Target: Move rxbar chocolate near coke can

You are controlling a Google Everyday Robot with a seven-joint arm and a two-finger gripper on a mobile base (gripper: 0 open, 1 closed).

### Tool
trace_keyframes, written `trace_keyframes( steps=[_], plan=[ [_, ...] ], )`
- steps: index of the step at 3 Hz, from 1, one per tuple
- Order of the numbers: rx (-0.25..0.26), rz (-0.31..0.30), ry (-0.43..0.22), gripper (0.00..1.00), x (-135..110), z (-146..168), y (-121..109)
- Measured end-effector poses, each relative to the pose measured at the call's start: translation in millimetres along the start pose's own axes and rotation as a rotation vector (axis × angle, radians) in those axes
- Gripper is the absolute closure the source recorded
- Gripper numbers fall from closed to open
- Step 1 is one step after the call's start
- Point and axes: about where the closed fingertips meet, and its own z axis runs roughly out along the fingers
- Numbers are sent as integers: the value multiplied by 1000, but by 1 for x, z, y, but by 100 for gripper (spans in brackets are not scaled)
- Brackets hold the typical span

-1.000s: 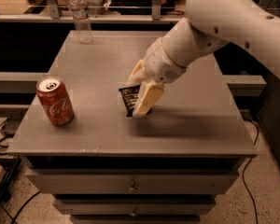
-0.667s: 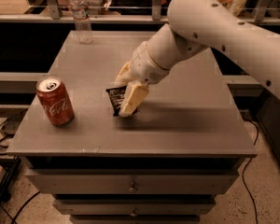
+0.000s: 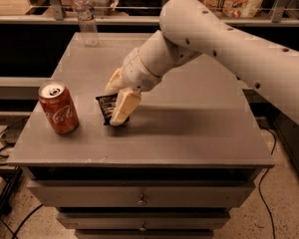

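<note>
Camera view: end effector (image 3: 117, 105) opens its fingers around the rxbar chocolate (image 3: 105, 107), low over the counter (image 3: 199, 133); coke can (image 3: 58, 108) stands upright nearby, to its left.

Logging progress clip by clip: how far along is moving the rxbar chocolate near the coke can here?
Done: the gripper is opening around the rxbar chocolate, and the bar is already only a short gap from the coke can at the front left of the table. In hand: the bar is being released, low over the surface; whether it touches is unclear. Left: finish releasing it.
</note>
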Motion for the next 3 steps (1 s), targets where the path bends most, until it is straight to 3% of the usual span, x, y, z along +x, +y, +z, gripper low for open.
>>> trace_keyframes(
  steps=[1, 2, 3],
  plan=[
    [-47, -17, -51, 32, -16, 23, 4],
    [-68, -25, -76, 9, -23, 32, 7],
    [-70, -26, -75, 0, -24, 32, 7]
  ],
)
